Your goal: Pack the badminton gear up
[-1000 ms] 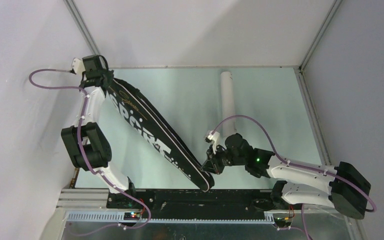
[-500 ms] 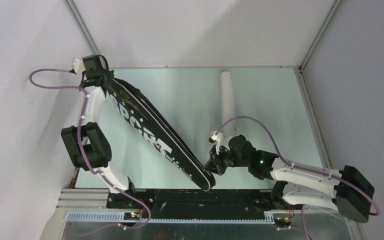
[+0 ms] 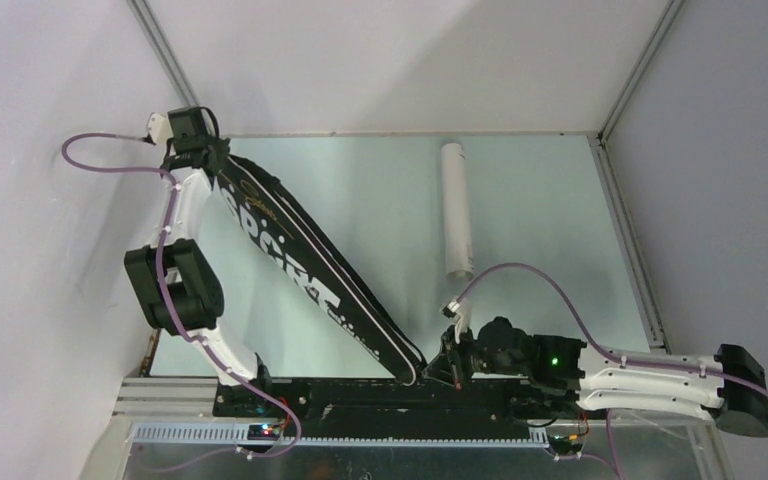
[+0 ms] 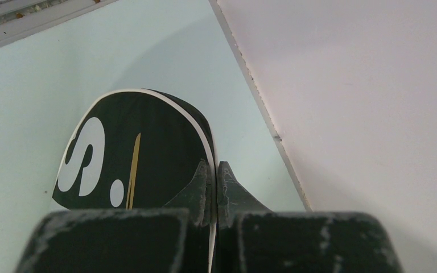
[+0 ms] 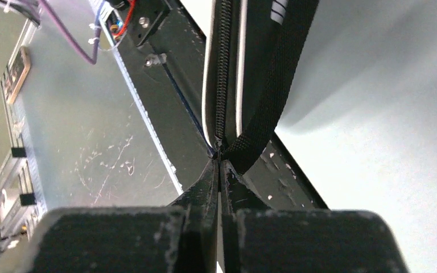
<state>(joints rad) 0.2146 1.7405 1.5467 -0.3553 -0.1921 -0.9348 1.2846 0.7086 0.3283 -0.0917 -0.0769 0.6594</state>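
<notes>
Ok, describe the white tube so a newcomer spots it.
On the pale green table, look at the far half, right of centre. The white tube lies alone, running near to far. Unlike the slanting black bag to its left, it is white, round and ungripped.

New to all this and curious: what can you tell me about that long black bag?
The black bag is racket-shaped fabric with white piping, white SPORT lettering, a zipper and a webbing strap. It stretches diagonally across the table, the left gripper pinching its wide end, the right gripper its narrow end.
</notes>
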